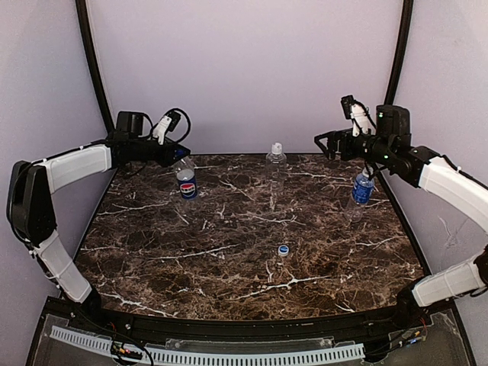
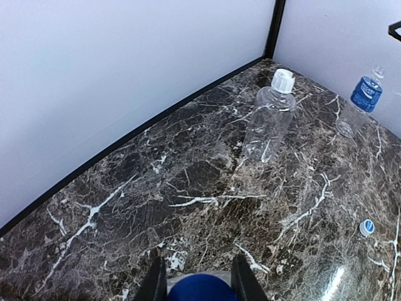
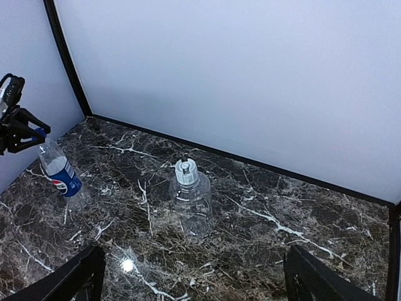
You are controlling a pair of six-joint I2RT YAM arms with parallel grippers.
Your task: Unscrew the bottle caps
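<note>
Now twist left gripper (image 1: 180, 155), pinching the small dark-blue plastic cap (image 2: 199, 290), without tipping the clear Pepsi-labelled bottle (image 1: 187, 183). Brace with wide-spread right gripper (image 1: 325, 143).

From above, the left gripper (image 1: 175, 155) covers the neck of the Pepsi bottle (image 1: 187, 185). In the left wrist view the dark blue cap (image 2: 202, 290) is cut off by the near edge, as are the fingers (image 2: 156, 283) clamped on it, and the bottle under it is hidden. The right gripper (image 3: 194, 257) shows only two finger ends (image 3: 84, 276), wide apart, cut off at its own view's near edge. The far-right water bottle (image 1: 362, 189) is too small to tell whether a cap sits on it — its label's print cannot be read either. The loose cap (image 1: 284, 249) is too small for its marking to be made out.
</note>
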